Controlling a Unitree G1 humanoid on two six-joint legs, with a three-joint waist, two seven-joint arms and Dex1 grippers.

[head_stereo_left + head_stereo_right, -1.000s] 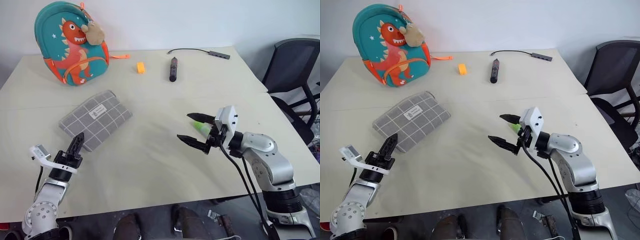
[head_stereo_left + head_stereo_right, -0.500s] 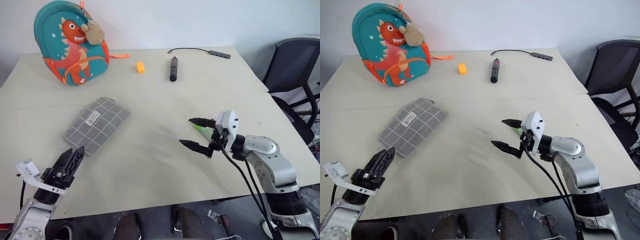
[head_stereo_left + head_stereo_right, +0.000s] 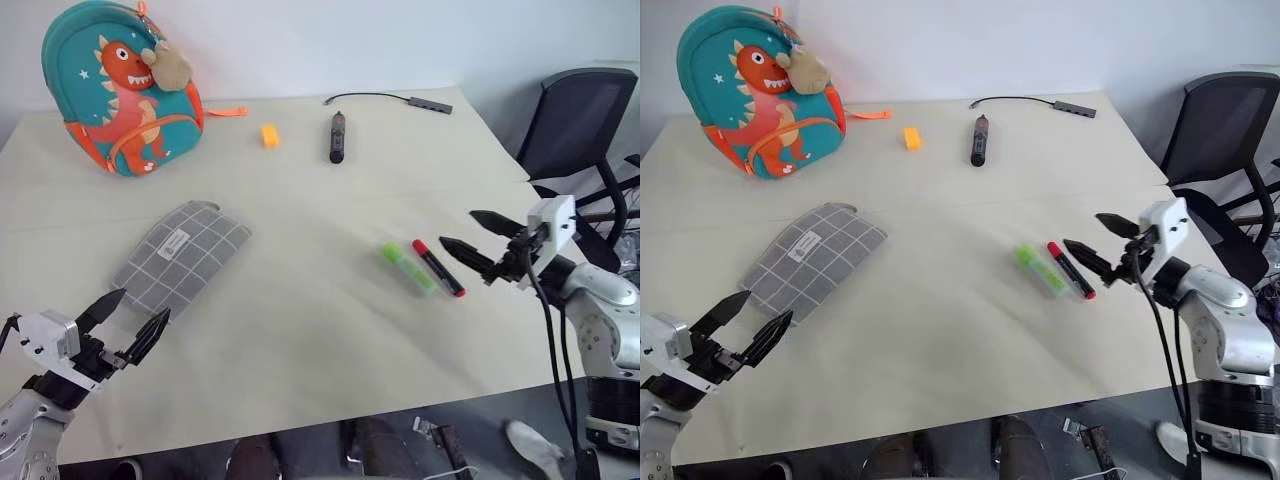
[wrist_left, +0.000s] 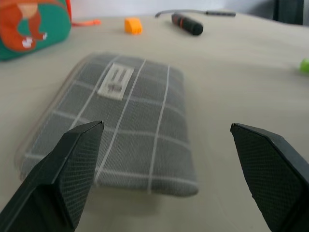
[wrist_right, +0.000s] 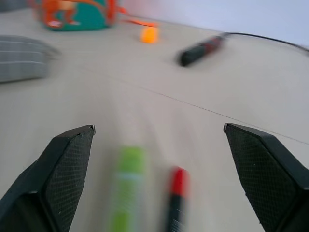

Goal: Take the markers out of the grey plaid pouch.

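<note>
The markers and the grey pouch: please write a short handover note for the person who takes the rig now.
Left gripper: open, empty, just short of the grey plaid pouch, not touching it.
Right gripper: open, empty, beside the markers.
Green highlighter and red marker lie side by side on the table, outside the pouch, which lies flat on the table's left half.
Done: both markers are out.
Left: apparently nothing; whether the pouch holds more cannot be seen.

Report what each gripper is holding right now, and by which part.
Nothing is held. The left gripper is open, short of the grey plaid pouch; the right gripper is open beside the red marker and green highlighter.
</note>
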